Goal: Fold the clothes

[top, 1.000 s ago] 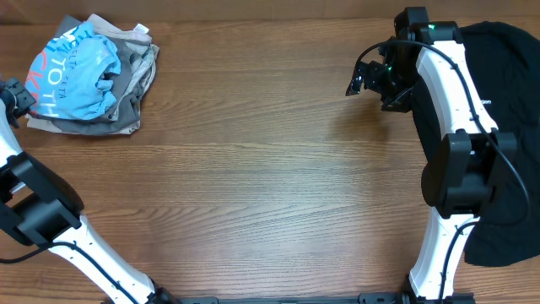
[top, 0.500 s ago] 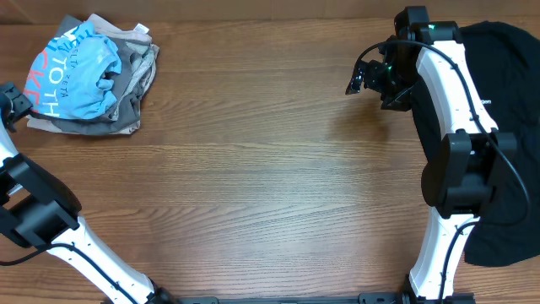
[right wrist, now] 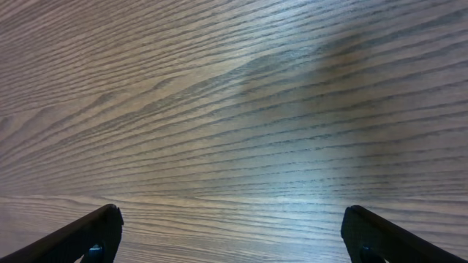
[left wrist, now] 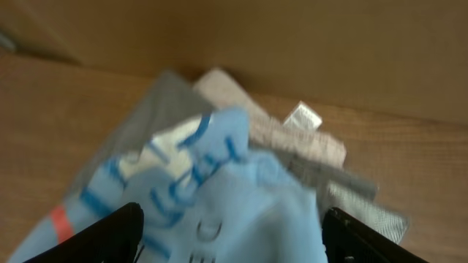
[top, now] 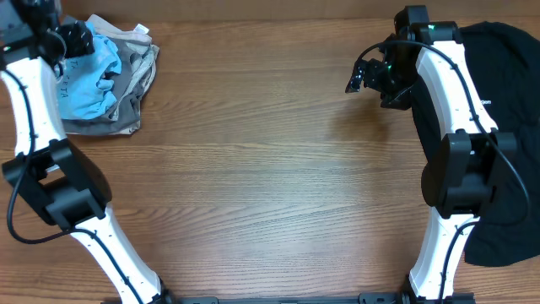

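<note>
Evidently pick-up is being attempted: the light blue T-shirt is heaped on grey garments at ten o'clock, under wide, empty left fingers; right fingers are held wide; an edge must be pinched next

Only one word is being shown clearly enough to be read in full. On the light blue T-shirt at the far left, small dark blue print is being shown, reading "ZETA". In the left wrist view, other blue letters on it are being blurred beyond reading. On the black cloth at the right, a tiny white word, possibly ending in "en", is being shown.
</note>
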`<state>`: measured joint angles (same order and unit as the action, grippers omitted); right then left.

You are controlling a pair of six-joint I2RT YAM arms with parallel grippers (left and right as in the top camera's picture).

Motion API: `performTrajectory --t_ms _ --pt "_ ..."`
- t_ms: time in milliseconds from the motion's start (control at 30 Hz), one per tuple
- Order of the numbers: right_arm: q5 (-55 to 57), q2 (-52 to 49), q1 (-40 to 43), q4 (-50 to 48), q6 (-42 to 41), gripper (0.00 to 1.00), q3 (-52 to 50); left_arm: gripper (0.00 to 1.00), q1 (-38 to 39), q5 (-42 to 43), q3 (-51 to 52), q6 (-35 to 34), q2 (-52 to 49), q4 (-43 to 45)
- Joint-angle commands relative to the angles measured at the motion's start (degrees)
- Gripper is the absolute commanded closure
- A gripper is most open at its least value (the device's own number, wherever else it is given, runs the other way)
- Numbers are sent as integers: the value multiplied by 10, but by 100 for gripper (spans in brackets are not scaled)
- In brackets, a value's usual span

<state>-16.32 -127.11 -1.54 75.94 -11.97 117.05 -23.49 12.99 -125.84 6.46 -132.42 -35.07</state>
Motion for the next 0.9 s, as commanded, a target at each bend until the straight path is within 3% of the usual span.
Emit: performTrajectory --t_ms 0,233,433,633,800,867 --pt "-3 18 -3 -4 -1 0 13 19 26 -96 8 4 -23 16" --pt "-3 18 -3 -9 0 0 13 18 42 -119 8 -21 -128 2" --pt "-3 18 -3 -9 -1 0 13 8 50 -114 8 -35 -176 9" --pt "0 19 0 -24 -1 0 25 0 56 -73 -31 -35 -124 3" --pt "35 27 9 10 0 0 138 0 56 -55 -91 -35 -31 -51" --pt "68 32 10 50 2 0 231 0 56 -55 -114 -35 19 -82"
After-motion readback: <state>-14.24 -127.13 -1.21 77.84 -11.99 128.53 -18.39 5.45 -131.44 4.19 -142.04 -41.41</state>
